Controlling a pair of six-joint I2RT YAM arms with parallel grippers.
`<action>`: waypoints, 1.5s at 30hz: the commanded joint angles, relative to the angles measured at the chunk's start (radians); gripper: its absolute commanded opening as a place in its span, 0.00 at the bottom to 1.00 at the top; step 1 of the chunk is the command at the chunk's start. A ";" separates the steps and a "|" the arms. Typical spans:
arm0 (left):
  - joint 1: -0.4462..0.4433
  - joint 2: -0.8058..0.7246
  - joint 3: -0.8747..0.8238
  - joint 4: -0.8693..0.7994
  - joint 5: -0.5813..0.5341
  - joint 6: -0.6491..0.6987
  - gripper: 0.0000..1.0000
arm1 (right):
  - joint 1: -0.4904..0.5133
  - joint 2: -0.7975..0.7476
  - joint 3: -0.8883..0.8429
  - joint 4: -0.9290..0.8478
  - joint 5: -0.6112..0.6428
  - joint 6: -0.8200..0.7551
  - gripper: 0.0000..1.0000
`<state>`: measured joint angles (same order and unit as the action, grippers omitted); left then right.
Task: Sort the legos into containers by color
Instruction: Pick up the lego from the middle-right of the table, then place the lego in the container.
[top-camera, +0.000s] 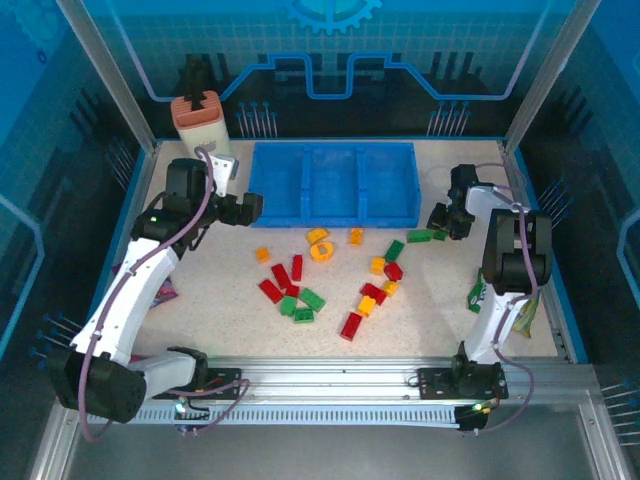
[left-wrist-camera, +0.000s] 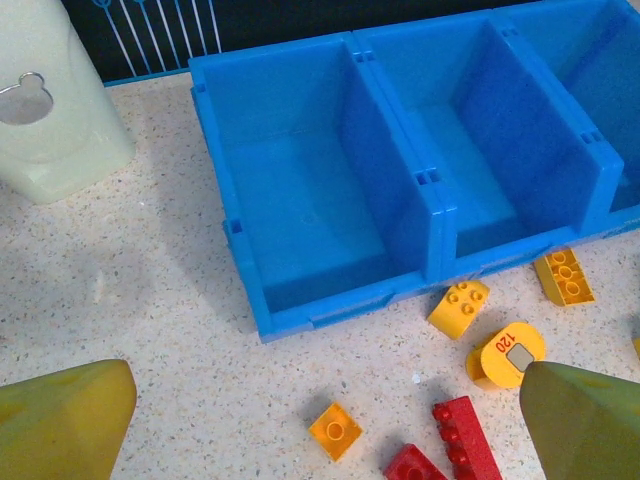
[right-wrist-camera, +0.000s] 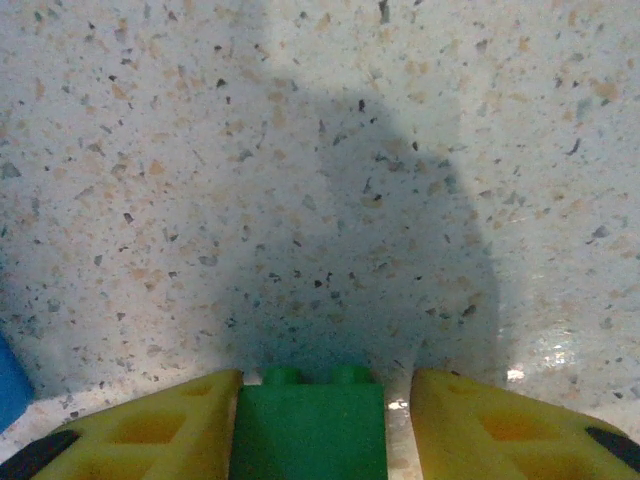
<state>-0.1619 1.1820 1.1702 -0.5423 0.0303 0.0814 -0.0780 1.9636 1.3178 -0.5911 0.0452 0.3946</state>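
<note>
Though loose, lego (right-wrist-camera: 308, 435) within right gripper (right-wrist-camera: 325, 378)

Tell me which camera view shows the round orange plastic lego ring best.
The left wrist view: the orange lego ring is close, its 120 marking readable. The top external view shows the ring small, hole visible, near the blue tray.

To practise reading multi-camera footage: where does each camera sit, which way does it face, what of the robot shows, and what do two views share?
Top external: above and behind the arms, looking down on the table; both arms, left gripper and right gripper beside the blue tray.
Left wrist: on the left arm, facing down into the tray; yellow fingertips at the lower corners.
Right wrist: low over the table; its yellow fingers flank a green lego.
Shared: top and left wrist both show the orange ring.
</note>
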 joint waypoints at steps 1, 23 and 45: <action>-0.005 -0.011 0.014 -0.011 -0.017 0.014 0.99 | 0.009 0.007 0.006 -0.049 0.011 -0.009 0.44; -0.005 -0.061 0.012 -0.010 -0.036 0.022 1.00 | 0.137 -0.316 0.169 -0.092 0.122 -0.207 0.28; -0.002 -0.061 -0.004 0.007 -0.050 0.027 0.99 | 0.293 0.338 0.952 -0.261 0.086 -0.325 0.32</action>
<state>-0.1619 1.1442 1.1698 -0.5449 0.0044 0.0872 0.2066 2.2654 2.2017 -0.7841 0.1471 0.0807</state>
